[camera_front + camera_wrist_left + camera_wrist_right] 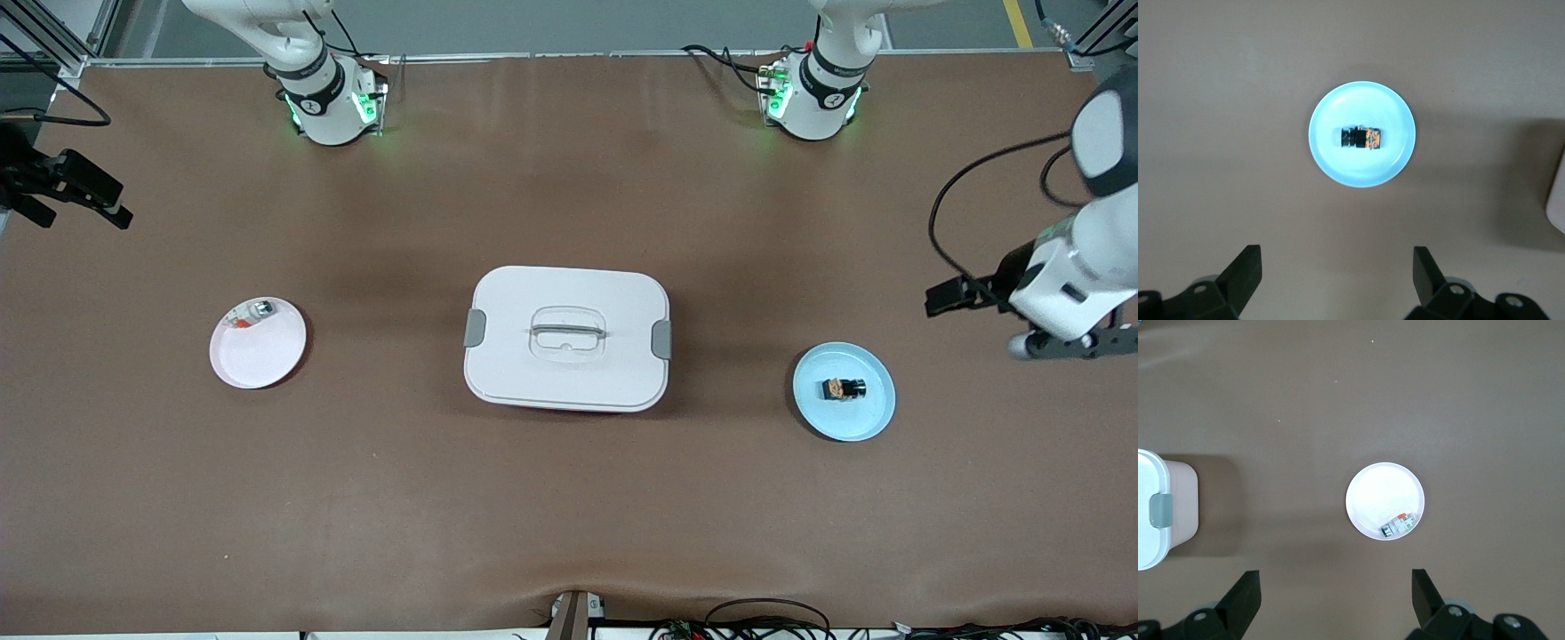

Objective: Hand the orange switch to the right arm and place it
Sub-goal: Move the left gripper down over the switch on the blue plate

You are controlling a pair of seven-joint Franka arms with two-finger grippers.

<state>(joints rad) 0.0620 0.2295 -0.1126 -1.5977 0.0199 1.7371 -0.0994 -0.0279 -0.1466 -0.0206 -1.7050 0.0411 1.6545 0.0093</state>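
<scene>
Lying plated under left gripper (1337, 272): orange switch (1361, 138)

Two glossy white jointed arms, right arm (293, 53) and left arm (840, 62), dark grey joint bands, green lights glowed at the bases, looping black cables, black two-finger left gripper (1336, 275) and right gripper (1335, 595), round screw holes.

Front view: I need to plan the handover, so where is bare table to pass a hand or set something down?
Bare table lies between the pink plate and the white box, between the box and the blue plate, and along the whole camera edge. The blue plate is taken by the orange switch. Nowhere is crowded.
</scene>
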